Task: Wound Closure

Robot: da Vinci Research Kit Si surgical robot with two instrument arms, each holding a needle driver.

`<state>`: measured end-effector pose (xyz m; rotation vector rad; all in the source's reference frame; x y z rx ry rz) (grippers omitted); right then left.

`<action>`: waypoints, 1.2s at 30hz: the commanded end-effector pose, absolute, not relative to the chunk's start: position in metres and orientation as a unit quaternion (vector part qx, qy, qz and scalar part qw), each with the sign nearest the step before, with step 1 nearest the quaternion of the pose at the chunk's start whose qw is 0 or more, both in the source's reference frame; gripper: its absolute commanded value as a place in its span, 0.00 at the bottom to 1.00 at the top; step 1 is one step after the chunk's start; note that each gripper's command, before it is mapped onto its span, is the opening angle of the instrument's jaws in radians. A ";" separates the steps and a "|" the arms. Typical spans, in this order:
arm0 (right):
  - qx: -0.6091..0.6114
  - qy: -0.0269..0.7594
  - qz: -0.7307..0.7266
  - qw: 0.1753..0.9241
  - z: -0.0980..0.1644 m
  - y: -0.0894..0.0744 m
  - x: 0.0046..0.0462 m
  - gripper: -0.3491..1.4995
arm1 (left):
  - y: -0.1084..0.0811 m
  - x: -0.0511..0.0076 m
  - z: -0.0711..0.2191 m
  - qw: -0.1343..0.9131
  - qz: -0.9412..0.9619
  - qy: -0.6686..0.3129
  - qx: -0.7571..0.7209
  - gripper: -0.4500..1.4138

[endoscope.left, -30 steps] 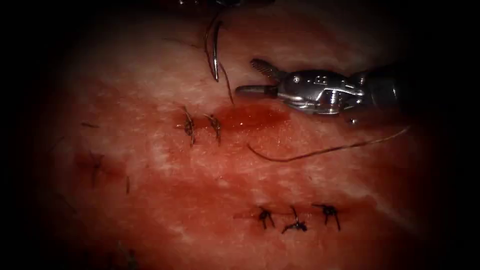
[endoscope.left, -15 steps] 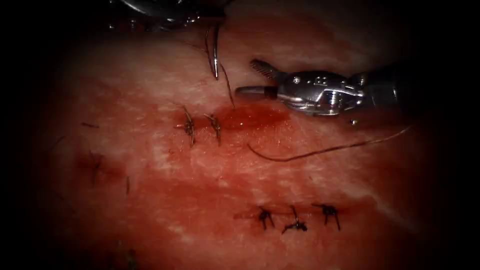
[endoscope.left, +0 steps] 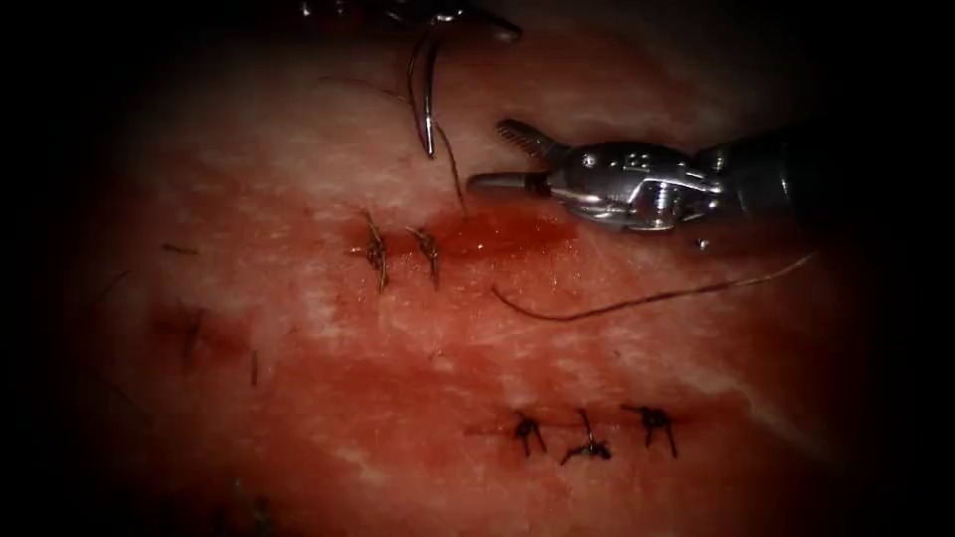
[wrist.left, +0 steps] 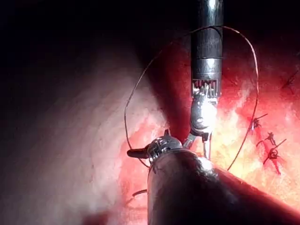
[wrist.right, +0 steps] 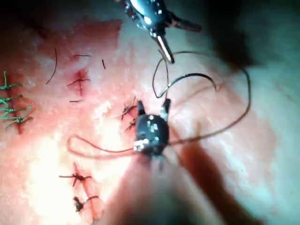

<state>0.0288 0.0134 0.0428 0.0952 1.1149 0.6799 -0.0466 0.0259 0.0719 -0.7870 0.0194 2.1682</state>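
Note:
The curved needle (endoscope.left: 429,99) lies against the tissue (endoscope.left: 298,328) just above the cut (endoscope.left: 497,231), held by neither tool; I cannot tell whether its tip is in the tissue. Thread (endoscope.left: 453,169) trails from it down to the cut. My left tool (endoscope.left: 463,18) hovers at the needle's upper end, and its jaws stand open and empty, spread wide in the right wrist view (wrist.right: 183,43). My right tool (endoscope.left: 489,154) reaches in from the right, just right of the needle, jaws wide open (wrist.right: 153,105) and holding nothing.
Two knotted stitches (endoscope.left: 398,249) close the cut's left part; red fluid (endoscope.left: 507,229) pools to their right. A loose thread (endoscope.left: 647,296) curves across the tissue below the right tool. Another row of three stitches (endoscope.left: 587,433) sits lower down. Thread loops around the right tool (wrist.left: 255,70).
The left tool's jaws have spread apart at the needle's upper end and shifted a little to the right. The needle and the right tool have stayed put.

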 end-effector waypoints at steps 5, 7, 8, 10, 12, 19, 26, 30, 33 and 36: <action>0.045 0.519 0.316 0.793 0.043 0.013 0.0296 0.99 | 0.027 -0.0478 0.075 0.402 0.869 0.000 -0.288 0.59; 0.046 0.518 0.315 0.794 0.043 0.013 0.0297 0.99 | 0.027 -0.0482 0.076 0.398 0.869 -0.006 -0.292 0.54; 0.047 0.519 0.314 0.794 0.043 0.013 0.0298 0.99 | 0.027 -0.0483 0.077 0.397 0.869 -0.008 -0.296 0.50; 0.046 0.518 0.314 0.794 0.043 0.012 0.0300 0.99 | 0.027 -0.0485 0.078 0.392 0.871 -0.012 -0.295 0.35; 0.047 0.519 0.313 0.794 0.044 0.012 0.0300 0.99 | 0.027 -0.0485 0.079 0.390 0.873 -0.012 -0.293 0.01; 0.048 0.518 0.313 0.795 0.044 0.012 0.0301 0.99 | 0.027 -0.0473 0.077 0.384 0.868 -0.027 -0.315 0.00; 0.049 0.518 0.312 0.795 0.044 0.012 0.0301 0.99 | 0.025 -0.0450 0.073 0.366 0.864 -0.027 -0.344 0.00; 0.050 0.518 0.311 0.795 0.043 0.012 0.0299 0.99 | 0.023 -0.0429 0.071 0.346 0.870 -0.031 -0.350 0.00; 0.077 0.528 0.293 0.793 0.043 0.012 0.0295 0.90 | 0.022 -0.0405 0.070 0.337 0.878 -0.020 -0.339 0.00; 0.090 0.533 0.284 0.792 0.042 0.012 0.0292 0.84 | 0.021 -0.0377 0.069 0.334 0.885 -0.013 -0.323 0.00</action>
